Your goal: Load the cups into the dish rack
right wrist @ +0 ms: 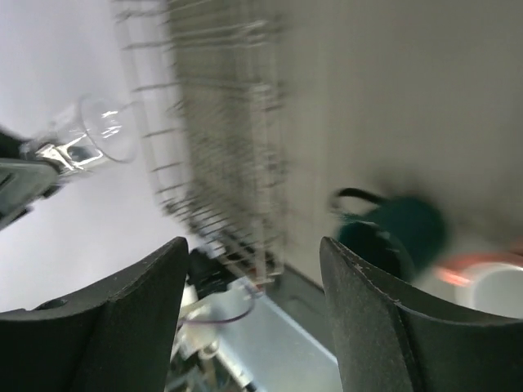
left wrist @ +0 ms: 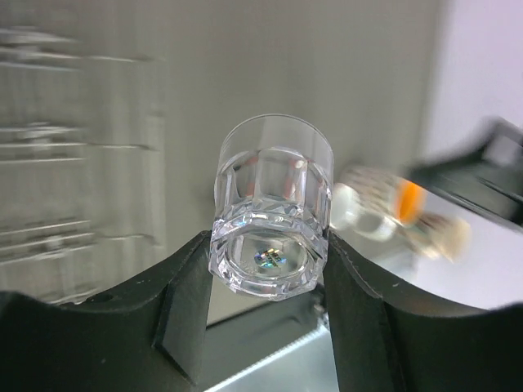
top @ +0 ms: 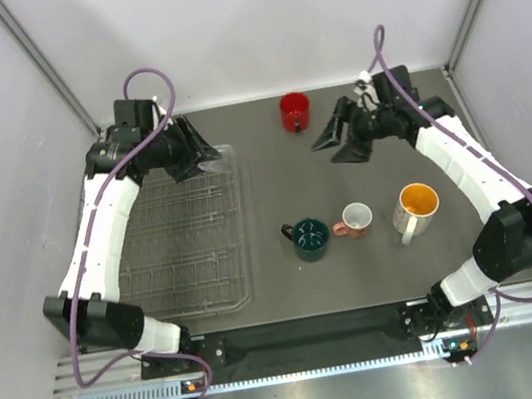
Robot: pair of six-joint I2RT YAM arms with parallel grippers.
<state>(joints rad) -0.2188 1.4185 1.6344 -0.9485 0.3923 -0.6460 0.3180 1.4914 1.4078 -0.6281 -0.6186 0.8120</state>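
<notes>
L claw [left wrist: 268,247] clamped on clear glass [left wrist: 274,192], over far right corner of rack [top: 193,246]. R claw [top: 340,140] apart, empty, near red mug [top: 294,110]. Green mug [top: 310,239], pink mug [top: 356,218] and orange-lined mug [top: 416,206] stand on table [top: 272,173], right of rack.

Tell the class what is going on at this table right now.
The left gripper holds a tiny clear faceted glass between its fingers, over the far right corner of the silver-grey wire dish rack. The right gripper is open and empty, hovering beside the red mug. The dark green mug, the small pink mug with white inside and the white mug with orange inside stand on the dark table, outside the rack.
</notes>
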